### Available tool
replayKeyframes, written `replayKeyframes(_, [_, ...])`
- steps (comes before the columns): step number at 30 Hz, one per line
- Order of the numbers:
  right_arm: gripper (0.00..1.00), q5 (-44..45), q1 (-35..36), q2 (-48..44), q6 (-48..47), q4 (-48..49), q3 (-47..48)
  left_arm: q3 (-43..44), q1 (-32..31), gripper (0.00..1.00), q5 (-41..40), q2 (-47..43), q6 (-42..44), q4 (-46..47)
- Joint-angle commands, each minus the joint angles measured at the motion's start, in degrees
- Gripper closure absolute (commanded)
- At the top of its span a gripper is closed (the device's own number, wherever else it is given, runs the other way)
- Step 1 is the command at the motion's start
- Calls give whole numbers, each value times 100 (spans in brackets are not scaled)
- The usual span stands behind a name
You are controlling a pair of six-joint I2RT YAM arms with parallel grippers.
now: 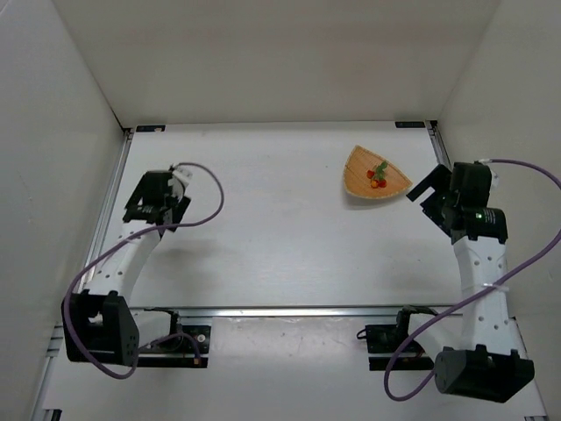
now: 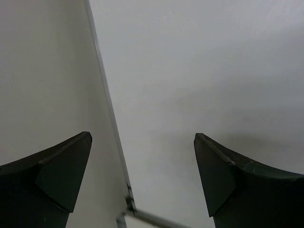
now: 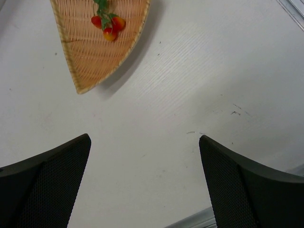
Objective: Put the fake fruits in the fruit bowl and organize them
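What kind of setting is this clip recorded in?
Probably a lab test cell, not a home: plain white walls box in a white table, a left arm and right arm are mounted at its near edge, and the only prop is a woven bowl holding fake fruits.

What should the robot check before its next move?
1. The fruits lie inside the bowl: ok.
2. No stray fruit shows on the table: ok.
3. The left gripper is open and empty: ok.
4. The right gripper is open and empty: ok.
5. The right gripper is apart from the bowl: ok.
6. The fruits are neatly arranged: cannot tell, they lie bunched together.
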Motion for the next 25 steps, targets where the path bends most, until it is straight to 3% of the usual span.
replayKeyframes(1, [1, -238, -2, -331, -203, -117, -221, -475, 840, 0, 394, -724, -417, -1057])
replayKeyframes(11, [1, -291, -2, -682, -354, -380, -388, -1338, 1107, 0, 828, -1717, -1350, -1560])
replayKeyframes(25, [1, -45, -2, -1078, -406, -547, -643, -1391, 1107, 0, 1030, -1771, -1756, -1718])
